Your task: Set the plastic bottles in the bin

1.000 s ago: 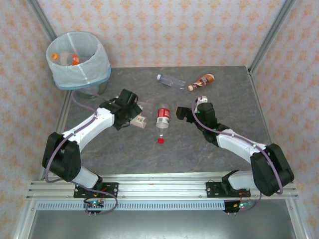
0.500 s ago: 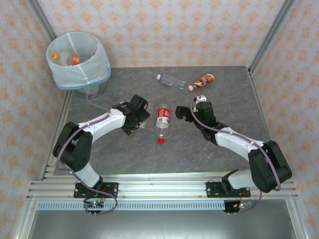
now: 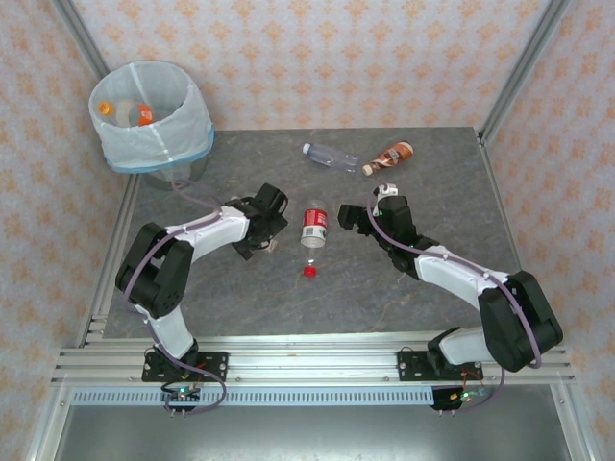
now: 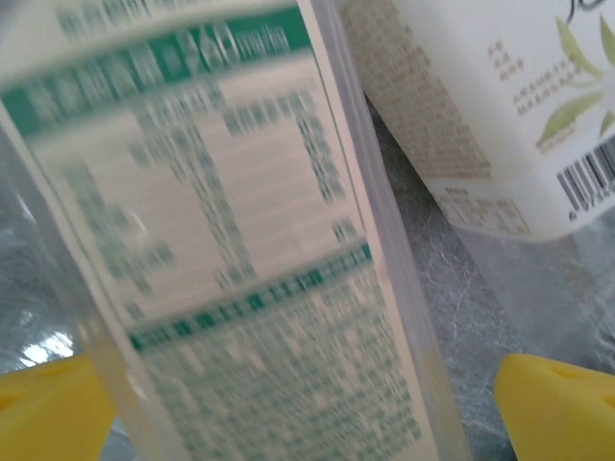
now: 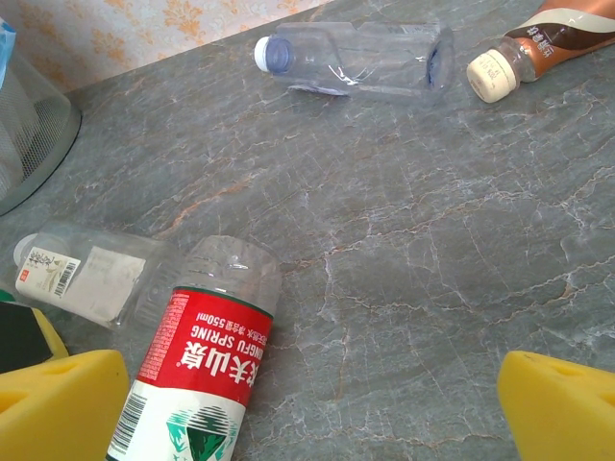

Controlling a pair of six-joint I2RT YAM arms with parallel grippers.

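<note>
Left gripper (image 4: 307, 403) spread wide over two white-green bottles (image 4: 221, 269) lying close together on the table — closing could pinch both, one squirting out. Right gripper (image 5: 309, 403) wide too, red bottle (image 5: 207, 384) off-centre — bin (image 3: 159, 144) far left

From where I stand, the red-labelled bottle (image 5: 197, 384) lying on its side shows white lettering, "NGFU SPRING" and "550ml", next to large white Chinese characters, with the start of the first word out of sight. The green-printed bottle (image 4: 221, 269) carries rows of small green print too blurred to read. The white-labelled bottle (image 4: 500, 125) beside it shows a barcode and fine print I can't make out, and the brown bottle (image 5: 567, 34) has white lettering cut off at the edge.
</note>
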